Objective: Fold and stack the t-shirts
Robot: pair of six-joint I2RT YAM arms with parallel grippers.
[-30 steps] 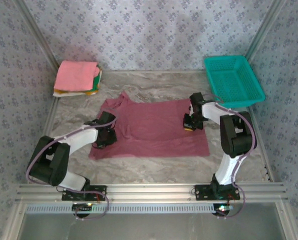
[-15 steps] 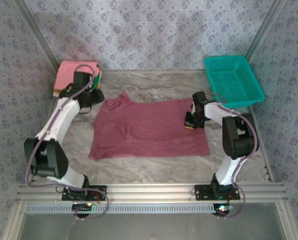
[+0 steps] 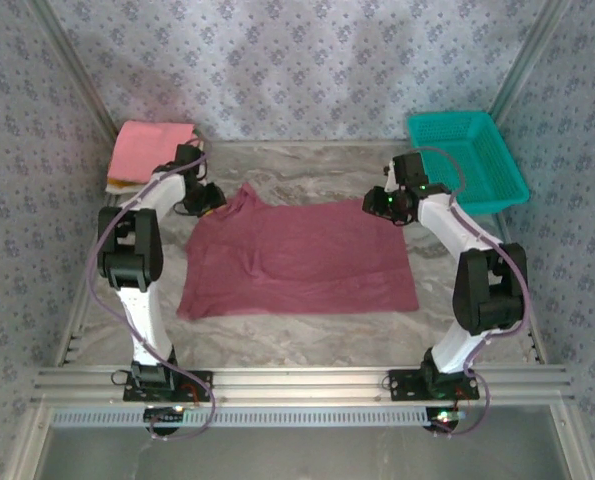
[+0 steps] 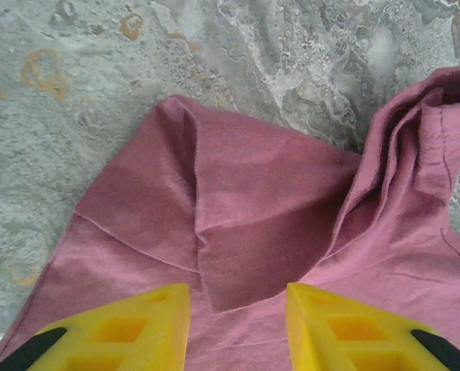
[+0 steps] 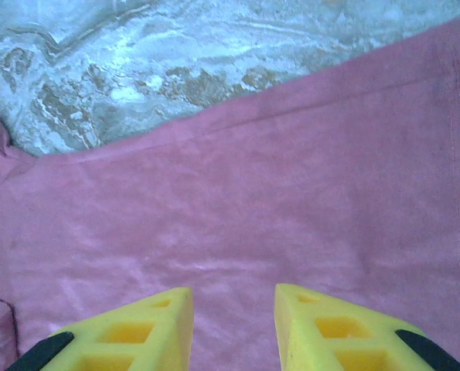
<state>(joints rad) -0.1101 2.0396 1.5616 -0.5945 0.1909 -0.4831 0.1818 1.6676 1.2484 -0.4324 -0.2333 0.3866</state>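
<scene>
The shirt lies spread flat at the middle of the bench, neck end toward 9 o'clock and hem toward 3. You look to be setting up a grasp on its far edge for the first fold. Your left end effector hovers at the shirt's 10 o'clock corner with its fingers apart and nothing clamped. Just ahead of them, the sleeve is doubled over on itself. Your right end effector hangs over the 2 o'clock corner, also apart and empty, with flat cloth under it and the far edge just beyond. To do this well, take both corners at matching points along that far edge. Pinch a single layer on the right. On the left, either smooth the turned sleeve or take it in whole, because a half-caught flap will likely pull the fold crooked. The bunched cloth at 2 o'clock from your left fingers may drag too. Lift both sides evenly and carry toward 6 o'clock. The stack of folded shirts sits at 10 o'clock, close behind your left arm, so keep the elbow off it. The empty basket sits at 2 o'clock beside your right arm.
</scene>
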